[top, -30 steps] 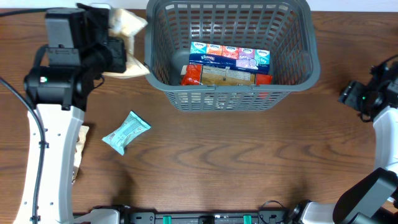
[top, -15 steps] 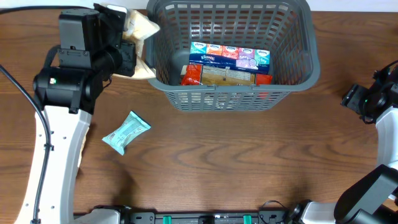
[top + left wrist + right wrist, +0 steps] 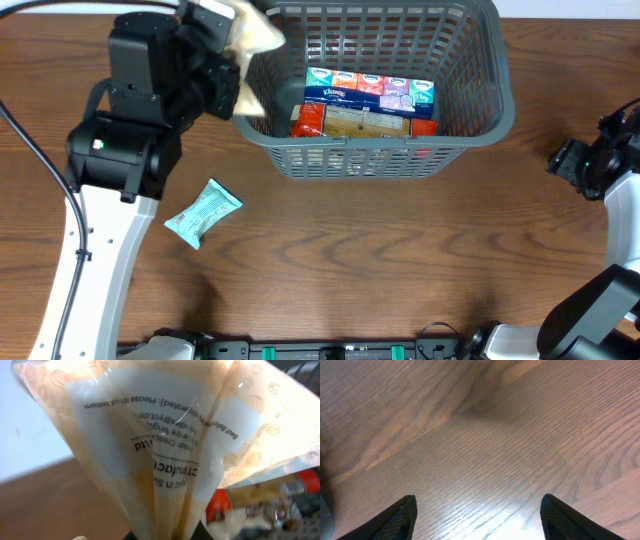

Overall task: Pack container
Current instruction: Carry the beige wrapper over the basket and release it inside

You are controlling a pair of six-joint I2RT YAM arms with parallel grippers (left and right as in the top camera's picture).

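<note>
One beige packet (image 3: 252, 38) pinched by left gripper (image 3: 224, 68) (right gripper (image 3: 479, 516) spread), one teal packet (image 3: 203, 212) near container (image 3: 492, 105).

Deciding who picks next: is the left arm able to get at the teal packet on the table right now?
Probably not yet: the left gripper is shut on a beige packet at the container's rim. The teal packet lies uncovered on the table beside that arm.

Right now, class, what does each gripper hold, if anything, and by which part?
Left gripper pinches the tan packet by one bunched edge; right gripper is open, holding nothing.
</note>
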